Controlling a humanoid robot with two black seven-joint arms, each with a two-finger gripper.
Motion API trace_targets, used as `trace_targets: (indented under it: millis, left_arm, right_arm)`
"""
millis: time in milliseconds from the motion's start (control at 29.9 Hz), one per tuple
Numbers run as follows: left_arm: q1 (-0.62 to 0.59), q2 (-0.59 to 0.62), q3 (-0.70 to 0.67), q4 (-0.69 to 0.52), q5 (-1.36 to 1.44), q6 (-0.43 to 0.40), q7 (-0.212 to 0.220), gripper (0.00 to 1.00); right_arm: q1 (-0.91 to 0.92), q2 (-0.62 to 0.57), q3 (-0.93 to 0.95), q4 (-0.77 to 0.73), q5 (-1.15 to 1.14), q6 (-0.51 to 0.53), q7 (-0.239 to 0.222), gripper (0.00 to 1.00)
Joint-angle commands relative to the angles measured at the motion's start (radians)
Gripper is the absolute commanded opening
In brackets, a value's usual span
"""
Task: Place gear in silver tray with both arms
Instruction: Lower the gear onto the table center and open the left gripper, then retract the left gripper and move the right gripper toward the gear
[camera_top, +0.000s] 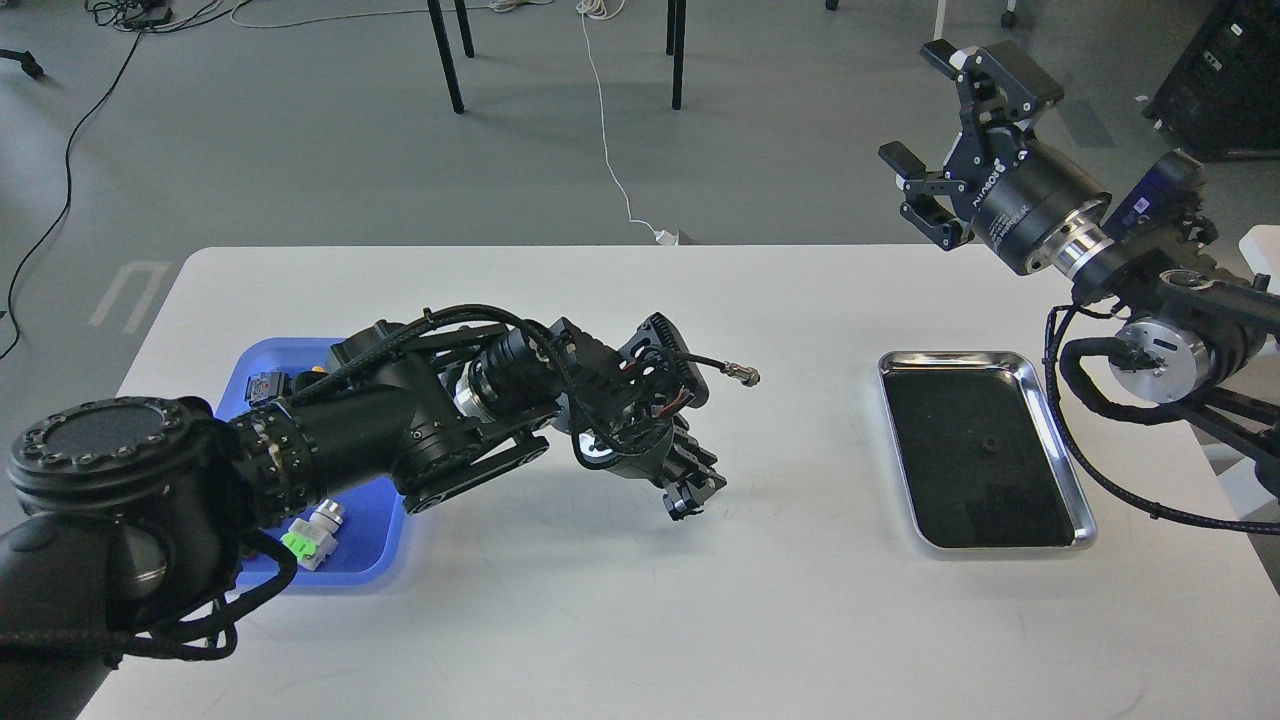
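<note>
**Two arms out, gear not plainly in sight**

Several small parts lie in the blue tray (372, 545) at the far left, among them a green-and-white plug (310, 535); none of them reads as a gear. The left arm (400, 420) reaches over that tray toward the middle of the table (600, 630). The left gripper (692, 493) points down, its tip close above the tabletop. It is dark and seen partly end-on, so I cannot tell whether its fingers are closed on something small or hold nothing.

Further right, the silver tray (1063, 442) lies flat on the table, well apart from the left gripper. A tiny dark speck sits near the middle of its bottom; it could be a gear or a reflection, too small to tell.

At the far right, the right gripper (918, 105) is raised high beyond the tray, fingers spread wide and holding nothing.

Judging from the task, a gear this small would be light, rigid and not fragile. Its teeth give grip, but a smooth face could slip or roll. Pinching across the toothed rim, or flat across both faces, seems safest, with a low release so it does not bounce on the metal.
</note>
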Motion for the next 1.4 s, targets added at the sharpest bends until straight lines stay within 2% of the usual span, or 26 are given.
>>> trace_targets:
  millis: [0,67,267,501,568,635,669,769,836,1036,1170,1237,1270,1371]
  left_arm:
    - [0.002,0.000,0.003,-0.001,0.000,0.000,0.000,0.20]
    - [0.005,0.000,0.003,0.001,0.000,0.000,0.000,0.24]
    - [0.003,0.000,0.000,-0.001,0.000,0.000,0.000,0.52]
    - [-0.003,0.000,-0.017,-0.021,0.000,0.000,0.000,0.71]
    - [-0.007,0.000,-0.035,-0.062,-0.026,0.000,0.000,0.80]
    - [-0.007,0.000,-0.068,-0.099,-0.083,0.000,0.000,0.94]
    - [-0.007,0.000,-0.084,-0.114,-0.117,0.000,0.000,0.98]
    - [0.006,0.009,-0.149,-0.165,-0.279,0.000,0.000,0.98]
    - [0.029,0.084,-0.181,-0.183,-0.421,0.000,0.000,0.98]
    - [0.224,0.273,-0.284,-0.189,-0.951,0.030,0.000,0.98]
    - [0.379,0.311,-0.429,-0.189,-1.169,0.029,0.000,0.98]
    - [0.399,0.311,-0.456,-0.189,-1.188,0.027,0.000,0.98]
    - [0.496,0.313,-0.605,-0.215,-1.261,0.019,0.000,0.98]
    - [0.587,0.313,-0.721,-0.258,-1.335,0.016,0.000,0.98]
  right_arm:
    - [-0.004,-0.006,0.000,0.000,0.000,0.000,0.000,0.98]
    - [-0.004,-0.006,0.000,0.000,-0.001,0.000,0.000,0.97]
    - [-0.004,-0.006,0.000,0.000,-0.001,0.000,0.000,0.98]
    - [-0.005,-0.028,0.000,0.006,-0.001,0.003,0.000,0.98]
    - [-0.010,-0.036,0.000,0.007,-0.003,0.005,0.000,0.98]
    - [-0.016,-0.042,0.000,0.009,-0.004,0.006,0.000,0.99]
    - [-0.019,-0.042,0.000,0.009,-0.006,0.008,0.000,0.99]
    - [-0.034,-0.045,0.002,0.012,-0.012,0.009,0.000,0.99]
    - [-0.048,-0.062,0.000,0.015,-0.018,0.015,0.000,0.99]
    - [-0.122,-0.094,0.000,0.055,-0.182,0.020,0.000,0.99]
    - [-0.163,-0.097,0.000,0.066,-0.262,0.020,0.000,0.99]
    - [-0.168,-0.097,0.000,0.066,-0.267,0.020,0.000,0.99]
    - [-0.181,-0.097,-0.001,0.066,-0.282,0.020,0.000,0.99]
    - [-0.189,-0.100,-0.017,0.067,-0.310,0.020,0.000,0.99]
